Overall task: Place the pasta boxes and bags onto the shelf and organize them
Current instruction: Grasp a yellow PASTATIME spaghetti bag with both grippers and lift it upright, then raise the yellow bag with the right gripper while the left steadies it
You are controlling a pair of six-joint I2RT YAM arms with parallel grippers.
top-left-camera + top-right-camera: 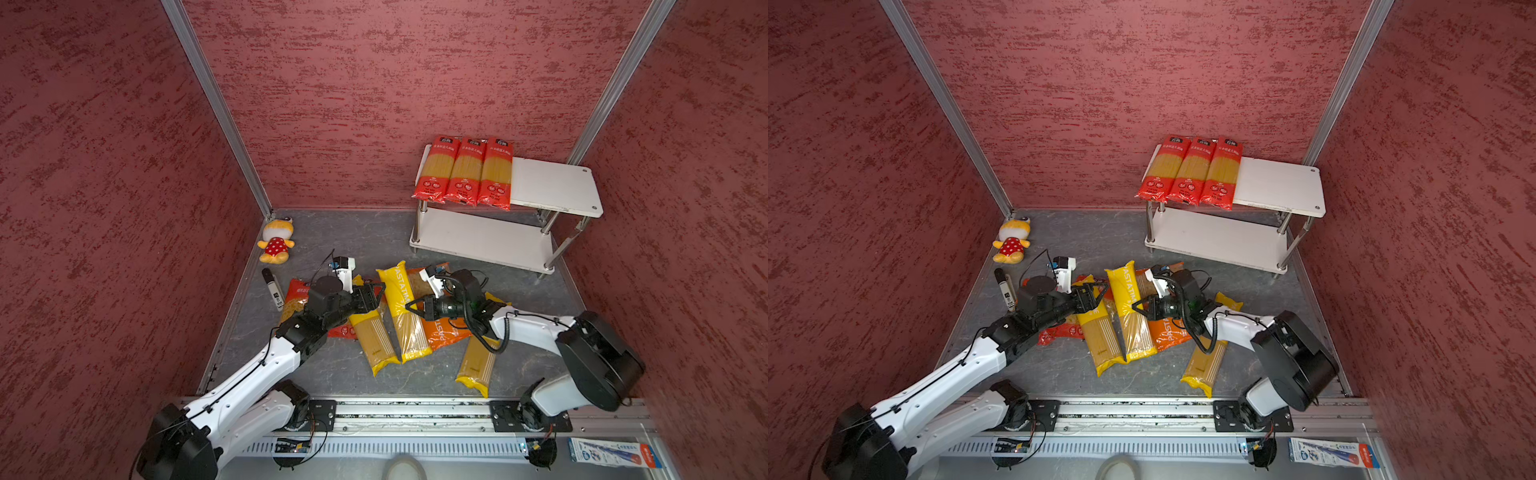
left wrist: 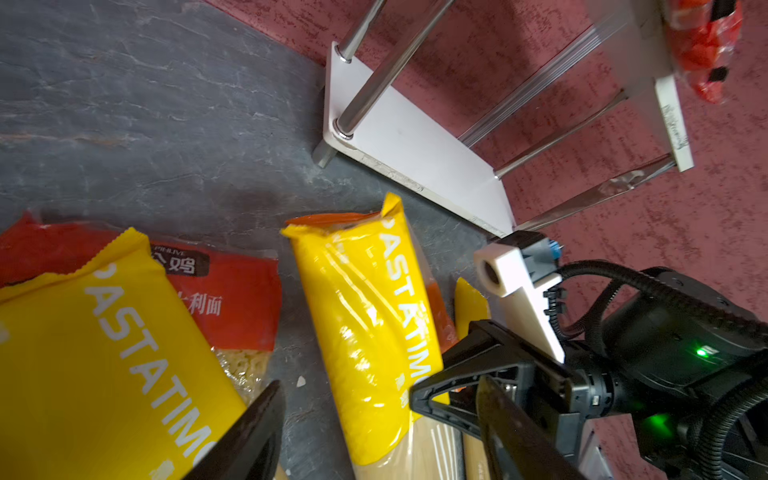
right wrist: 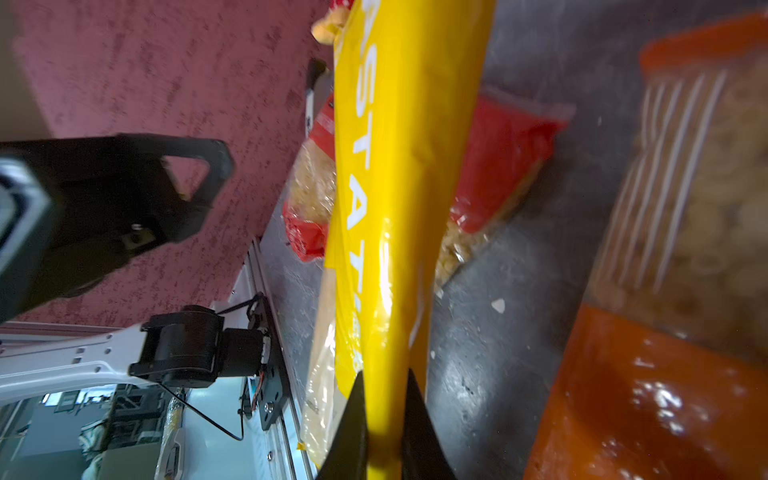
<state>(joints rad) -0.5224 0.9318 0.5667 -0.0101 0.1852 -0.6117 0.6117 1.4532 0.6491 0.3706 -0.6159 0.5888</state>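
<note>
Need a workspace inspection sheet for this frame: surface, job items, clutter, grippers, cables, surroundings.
Surface: grey stone-pattern tabletop, bags piled mid-area.
Job's things: three red spaghetti bags side by side on the shelf top; yellow PASTATIME bags, orange bag and red curly-pasta bags on the tabletop.
Clutter: plush toy, marker, blue-white flat pack.
Grippers: left gripper open over the pile; right gripper shut on the middle PASTATIME bag.
Cables: black coiled cable hangs over the bags.
Surroundings: red textured walls, aluminium posts.
</note>
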